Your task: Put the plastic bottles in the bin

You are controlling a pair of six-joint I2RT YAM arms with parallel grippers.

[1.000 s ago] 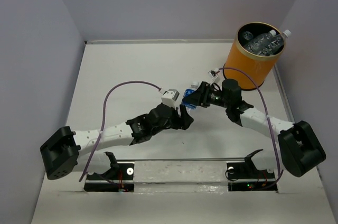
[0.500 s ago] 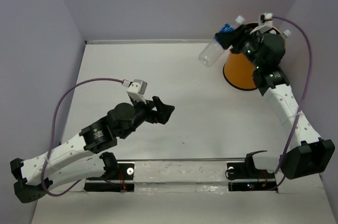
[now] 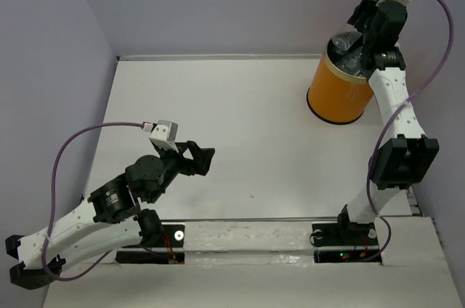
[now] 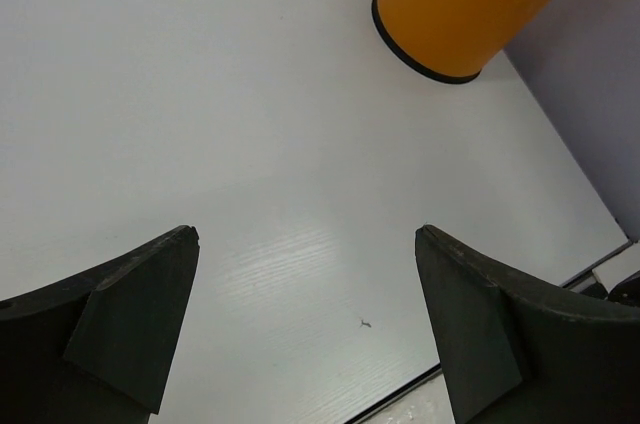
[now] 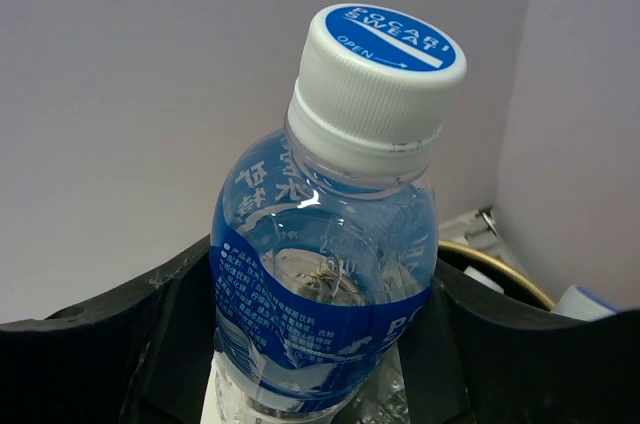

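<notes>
At seven o'clock on the white worktop [image 3: 240,97], seen from overhead, the left hand [image 3: 197,159] stands wide open and holds nothing. Its wrist view shows two dark fingers [image 4: 130,314] over bare board, with the bin far off at one o'clock. One orange bin [image 3: 336,90] stands at two o'clock, near the far right corner. Raised by its mouth, the right hand [image 5: 320,344] grips one bottle [image 5: 320,244] with a blue label and a white cap. The right wrist view shows that bottle, along with the bin's pale rim and a second cap [image 5: 585,296] at four o'clock. Overhead, clear bottles [image 3: 347,52] glint inside the bin, too hidden to count.
</notes>
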